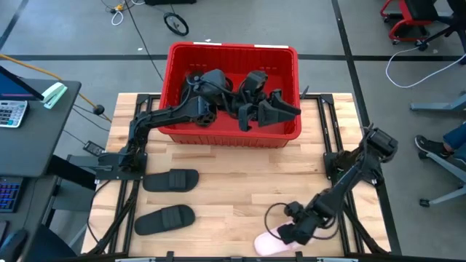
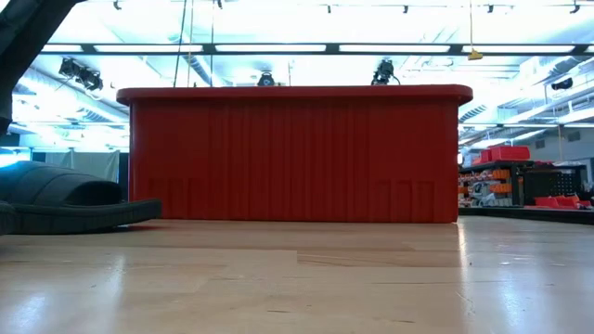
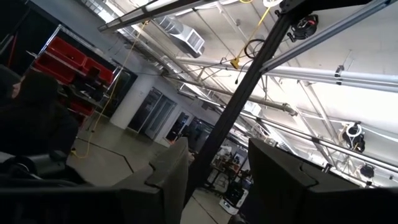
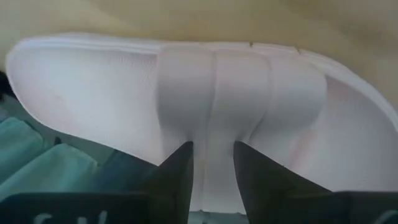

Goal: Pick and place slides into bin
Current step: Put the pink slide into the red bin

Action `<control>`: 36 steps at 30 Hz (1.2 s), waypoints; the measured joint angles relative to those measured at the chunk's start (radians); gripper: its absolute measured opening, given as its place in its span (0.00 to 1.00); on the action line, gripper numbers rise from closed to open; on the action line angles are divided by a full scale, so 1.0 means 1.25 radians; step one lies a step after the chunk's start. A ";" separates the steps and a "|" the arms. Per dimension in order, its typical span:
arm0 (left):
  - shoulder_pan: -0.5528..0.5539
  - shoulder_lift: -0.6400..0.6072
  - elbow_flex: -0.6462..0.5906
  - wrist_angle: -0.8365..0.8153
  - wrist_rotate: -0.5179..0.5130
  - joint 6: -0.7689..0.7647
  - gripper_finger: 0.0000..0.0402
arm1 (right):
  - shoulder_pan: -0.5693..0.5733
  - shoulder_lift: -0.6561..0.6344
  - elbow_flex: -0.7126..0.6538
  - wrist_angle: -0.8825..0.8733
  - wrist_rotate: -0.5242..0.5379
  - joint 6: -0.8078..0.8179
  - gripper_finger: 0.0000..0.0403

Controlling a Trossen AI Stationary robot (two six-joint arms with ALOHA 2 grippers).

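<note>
The red bin [image 1: 233, 131] stands at the table's far middle and fills the low view [image 2: 297, 153]. Dark sandals [image 1: 273, 109] lie inside it. My left gripper [image 3: 214, 186] is open and empty, tipped up toward the ceiling, above the bin's inside [image 1: 218, 86]. Two black wide-strap slides [image 1: 171, 180] [image 1: 166, 218] lie soles down on the table's left; one shows in the low view [image 2: 60, 199]. A white slide [image 1: 271, 244] lies at the table's near edge. My right gripper [image 1: 287, 231] [image 4: 214, 171] is shut on it. My right gripper pinches the middle of the white slide's wide strap [image 4: 214, 124] between its two fingers, which stand close together with a ridge of the strap between them. The fingers slant down from the table's far right. Whether the slide is lifted off the table, I cannot tell.
The bin's tall walls [image 2: 297, 93] rise well above the tabletop. Bare wood lies between the bin and the slides [image 1: 247, 182]. A desk with a calculator [image 1: 11, 113] stands left of the table. Cables and chair bases lie on the floor beyond.
</note>
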 joint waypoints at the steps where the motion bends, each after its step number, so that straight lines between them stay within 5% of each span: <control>1: 0.000 0.000 0.000 0.000 0.000 0.000 0.43 | -0.014 -0.001 0.000 -0.005 0.007 -0.019 0.30; 7: 0.000 0.000 0.000 0.000 0.000 -0.001 0.43 | -0.058 -0.053 0.000 -0.039 0.070 -0.174 0.30; 12: 0.000 0.000 0.000 0.000 0.000 -0.015 0.43 | -0.059 -0.133 -0.001 -0.123 0.136 -0.172 0.30; 18: -0.005 0.000 0.000 0.000 0.000 -0.017 0.43 | -0.058 -0.171 -0.002 -0.212 0.117 -0.184 0.30; 31: -0.018 0.001 0.000 0.001 0.001 -0.017 0.43 | -0.058 -0.168 -0.171 0.129 0.047 -0.178 0.30; 36: -0.020 0.001 0.000 0.001 0.000 -0.022 0.43 | -0.058 -0.168 -0.219 0.160 0.021 -0.175 0.30</control>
